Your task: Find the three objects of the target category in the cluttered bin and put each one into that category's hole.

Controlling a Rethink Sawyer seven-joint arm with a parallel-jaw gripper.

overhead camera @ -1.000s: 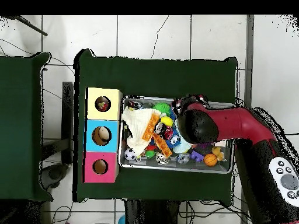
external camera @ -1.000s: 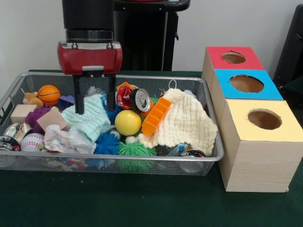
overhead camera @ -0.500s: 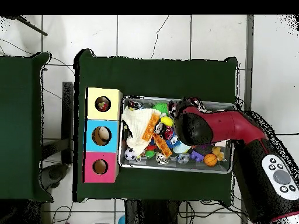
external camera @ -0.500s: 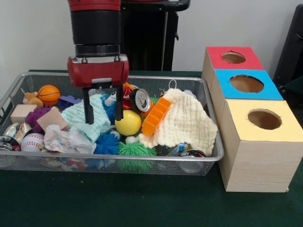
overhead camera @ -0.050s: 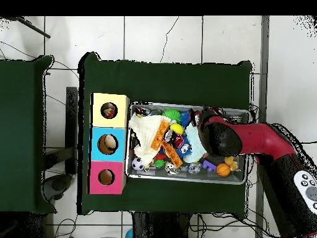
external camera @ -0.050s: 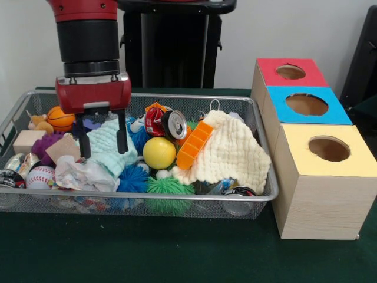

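The tool hangs open over the left half of the wire bin, its two dark fingers spread on either side of a mint cloth and holding nothing. A crumpled white paper lies just in front of it, with a baseball near the bin's left rim. A yellow ball sits mid-bin beside a red can, an orange block and a cream cloth that fills the right end up to the rim. A small basketball rests at the far left corner. Three boxes stand just right of the bin on the green surface: red box, blue box, yellow box, each with an uncovered round hole on top.
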